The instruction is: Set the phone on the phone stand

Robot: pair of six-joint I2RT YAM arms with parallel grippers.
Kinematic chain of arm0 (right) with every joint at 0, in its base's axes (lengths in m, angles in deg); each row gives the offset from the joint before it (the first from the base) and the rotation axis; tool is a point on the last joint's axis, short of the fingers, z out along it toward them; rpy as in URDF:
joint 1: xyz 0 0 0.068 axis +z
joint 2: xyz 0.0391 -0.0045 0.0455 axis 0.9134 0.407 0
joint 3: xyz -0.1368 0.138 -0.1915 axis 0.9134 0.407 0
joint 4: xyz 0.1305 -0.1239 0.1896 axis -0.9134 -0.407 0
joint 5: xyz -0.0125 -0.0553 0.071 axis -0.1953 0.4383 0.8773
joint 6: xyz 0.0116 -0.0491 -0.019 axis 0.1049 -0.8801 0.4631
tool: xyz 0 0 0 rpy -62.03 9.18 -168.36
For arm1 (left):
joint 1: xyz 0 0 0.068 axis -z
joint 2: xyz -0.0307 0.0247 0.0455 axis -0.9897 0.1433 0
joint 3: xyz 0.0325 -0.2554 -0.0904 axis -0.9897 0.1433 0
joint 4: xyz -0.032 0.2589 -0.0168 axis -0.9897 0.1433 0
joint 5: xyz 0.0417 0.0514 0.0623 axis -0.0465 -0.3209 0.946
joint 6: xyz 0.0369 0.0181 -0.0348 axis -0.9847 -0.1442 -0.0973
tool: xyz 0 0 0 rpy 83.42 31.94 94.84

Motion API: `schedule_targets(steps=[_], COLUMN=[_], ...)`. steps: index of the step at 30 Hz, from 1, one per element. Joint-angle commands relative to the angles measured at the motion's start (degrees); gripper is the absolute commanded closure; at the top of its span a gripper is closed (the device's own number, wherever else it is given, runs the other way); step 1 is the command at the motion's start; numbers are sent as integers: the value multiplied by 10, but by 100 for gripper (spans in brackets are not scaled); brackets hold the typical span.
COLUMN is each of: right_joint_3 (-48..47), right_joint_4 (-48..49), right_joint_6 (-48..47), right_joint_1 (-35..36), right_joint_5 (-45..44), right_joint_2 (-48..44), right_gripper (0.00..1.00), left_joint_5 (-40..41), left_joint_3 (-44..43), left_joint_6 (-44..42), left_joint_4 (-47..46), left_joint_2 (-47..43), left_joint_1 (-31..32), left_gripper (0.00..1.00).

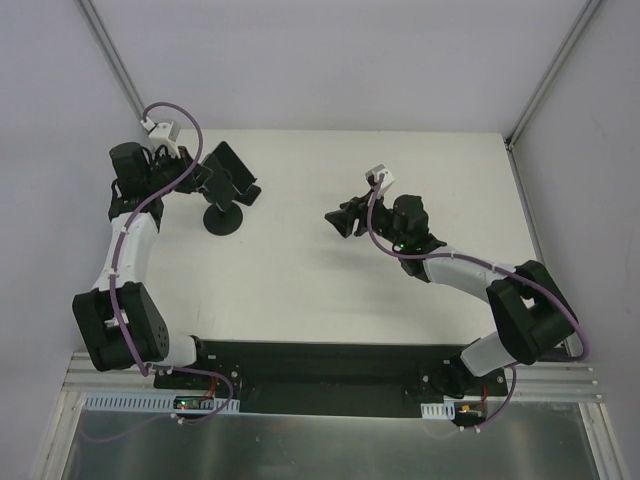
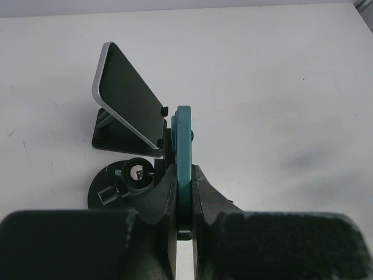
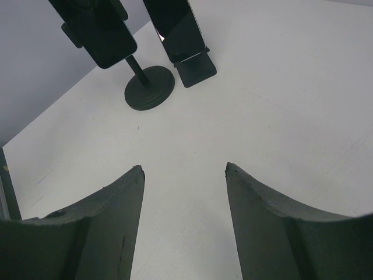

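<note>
The phone is rigid, glossy, probably slippery. Hold across the flat faces, as the left jaws clamp it; right jaws stand apart.

The tabletop is plain matt white with no pattern, only a few faint grey scuffs. The phone stand is black all over, disc and stem alike. The phone shows a teal edge in the left wrist view and a glossy black face in the right wrist view. On the far side, a second phone has a dark glossy face and a silver rim. The wedge stand under it is black. The left claw and right claw are dark charcoal. The left arm and right arm are black with white links, and purple cables run along them. The walls are pale grey.
</note>
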Motion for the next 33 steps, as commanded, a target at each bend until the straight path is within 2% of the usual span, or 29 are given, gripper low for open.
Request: schedule_targets(steps=[1,9,12,13,15,16,18,19,20,25,29,30,31,33], right_joint_3=[-26,-25,-27,-28,-28,-29,-29,-29,-30,-32,-36,-37,-38,-34], right_joint_4=[37,37,36,35,33,32,29,26,25,15,-17,-36,-86,-139], right_joint_6=[-8,-7,-6,-5,-5,-5,-7,-7,-7,-8,-9,-8,-4,14], right_joint_1=[-2,-2,-1,-2,-2,-2,-2,-2,-2,-2,-2,-1,-1,0], right_joint_5=[17,19,20,19,19,16,13,12,11,5,-20,-36,-90,-152], right_joint_2=[3,5,8,8,8,8,8,8,9,9,1,-5,-13,-47], right_gripper=[40,40,40,40,40,39,39,39,38,37,36,34,32,28], left_joint_5=[-10,-48,-46,-37,-28,-18,-5,11,20,60,127,169,192,269], left_joint_3=[-26,-35,-33,-31,-26,-24,-16,-12,-8,27,49,58,61,77], left_joint_6=[42,64,64,64,64,65,66,70,71,92,86,77,68,48], left_joint_4=[39,41,42,41,41,41,40,37,36,13,2,2,2,2], left_joint_2=[10,26,17,13,2,-4,-24,-33,-48,-104,-170,-182,-209,-241], left_joint_1=[-15,-17,-18,-17,-18,-18,-18,-18,-17,-12,22,37,54,119], left_gripper=[97,99,82,68,52,39,31,9,1,1,1,1,0,1])
